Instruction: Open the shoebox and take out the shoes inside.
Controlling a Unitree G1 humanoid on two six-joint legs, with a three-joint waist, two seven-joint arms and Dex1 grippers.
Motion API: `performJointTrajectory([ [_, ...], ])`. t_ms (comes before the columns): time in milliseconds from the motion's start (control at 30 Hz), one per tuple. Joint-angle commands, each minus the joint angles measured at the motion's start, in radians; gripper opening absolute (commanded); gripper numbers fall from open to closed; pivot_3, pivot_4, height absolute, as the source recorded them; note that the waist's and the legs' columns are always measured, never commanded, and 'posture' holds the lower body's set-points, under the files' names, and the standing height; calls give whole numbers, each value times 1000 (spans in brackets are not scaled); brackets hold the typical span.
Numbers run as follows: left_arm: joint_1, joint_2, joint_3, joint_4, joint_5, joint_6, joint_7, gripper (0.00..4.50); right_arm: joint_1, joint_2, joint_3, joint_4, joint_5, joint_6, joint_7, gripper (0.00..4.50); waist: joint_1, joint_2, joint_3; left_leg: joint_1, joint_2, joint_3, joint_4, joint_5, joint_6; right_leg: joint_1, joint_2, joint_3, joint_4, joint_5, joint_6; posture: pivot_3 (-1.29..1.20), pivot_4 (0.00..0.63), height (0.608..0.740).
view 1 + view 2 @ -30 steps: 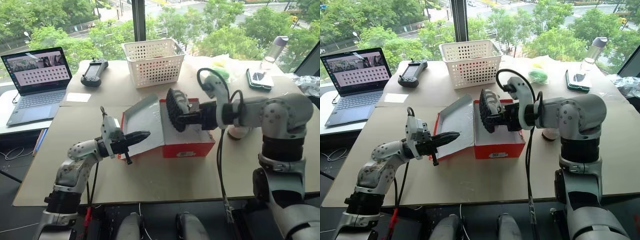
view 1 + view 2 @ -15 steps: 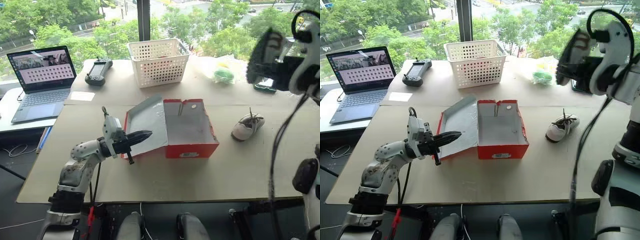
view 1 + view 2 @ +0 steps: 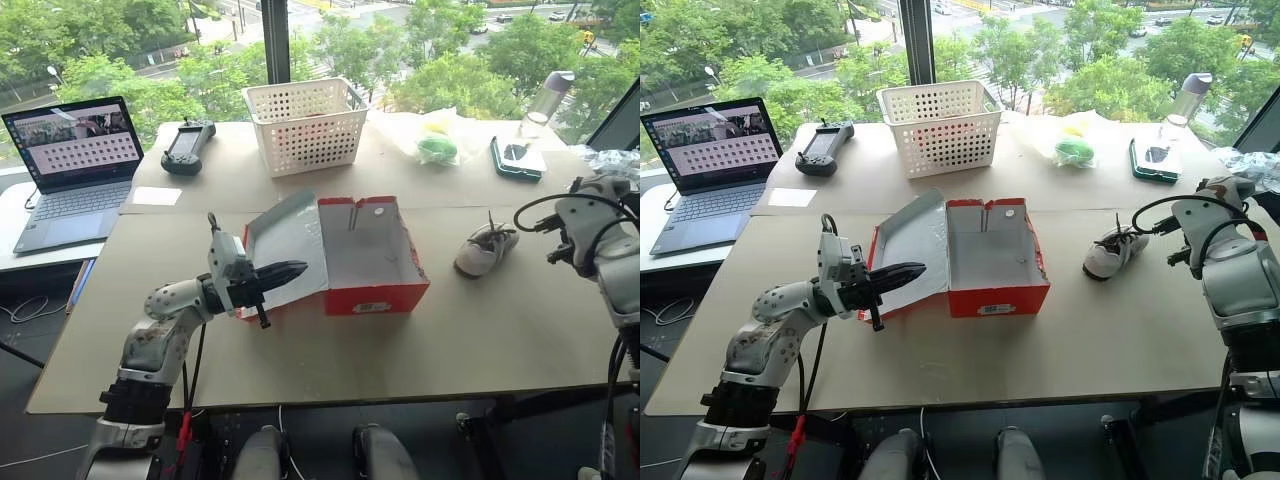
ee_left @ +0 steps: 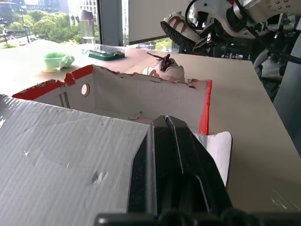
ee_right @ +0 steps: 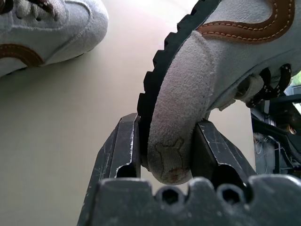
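Tan tabletop, open shoebox (lid back), windows behind

Shoebox mid-table, basket behind it, laptop far left, one shoe right of box

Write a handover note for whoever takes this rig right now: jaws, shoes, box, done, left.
Left gripper: jaws shut, holding nothing, resting on the shoebox's open lid.
Right gripper: jaws clamped on the second shoe, held above the table beside the first shoe.
Shoebox: open, inside bare.
Done: lid opened, both shoes out.
Left: set the held shoe down and release.
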Motion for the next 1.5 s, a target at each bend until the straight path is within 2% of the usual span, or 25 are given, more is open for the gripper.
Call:
performJointTrajectory([
  [33,-22,0,0,-10,0,-10,-3,0,17,7,-8,-40,-23,5,24,1512,0,0,0,0,0,0,0,0,0,0,0,0,0,0,0,0,150,733],
  [233,-21,4,1,-13,-1,-7,0,0,75,28,54,-45,-5,13,125,1512,5,0,0,0,0,0,0,0,0,1,0,-1,0,1,-1,0,150,733],
  [433,-13,5,1,-24,-1,-3,7,0,82,62,55,47,-28,-24,138,1512,5,-1,-1,3,0,0,1,0,0,4,1,-1,0,0,0,0,150,733],
  [500,-9,8,2,-29,-2,-1,8,0,88,75,38,54,-27,-34,137,2101,4,-2,-1,6,0,0,1,0,0,8,0,-2,-1,0,0,0,150,733],
  [533,-8,9,3,-30,-2,-1,8,0,91,86,23,52,-18,-38,142,2258,4,-2,-1,9,0,0,1,0,0,11,0,-2,-1,-1,0,0,150,733],
  [733,3,17,4,-41,-4,1,8,0,80,134,-27,44,-9,-31,147,4305,2,-2,-1,12,1,-1,1,0,0,15,-1,-3,-1,-1,1,0,150,733],
  [967,10,28,9,-34,-1,-5,0,0,22,121,-169,-64,57,43,187,4305,-1,-2,-1,12,1,-1,1,0,0,14,0,-3,-1,-1,0,0,150,733],
  [1300,-9,74,17,-9,1,9,-15,0,-44,-46,-289,-391,304,215,437,4305,6,-1,0,10,2,-1,-1,0,0,11,0,-3,-1,-2,-1,0,150,733],
  [1400,-8,84,19,-7,0,12,-11,0,-96,14,-356,-430,380,208,438,4305,4,-1,0,9,2,-2,-1,0,0,9,0,-3,-1,-2,-1,0,150,733],
  [1500,-6,84,35,-11,3,18,21,0,-131,115,-409,-434,388,143,358,4305,1,-1,0,9,2,-3,-1,0,0,9,0,-1,-1,-1,0,0,150,733],
])
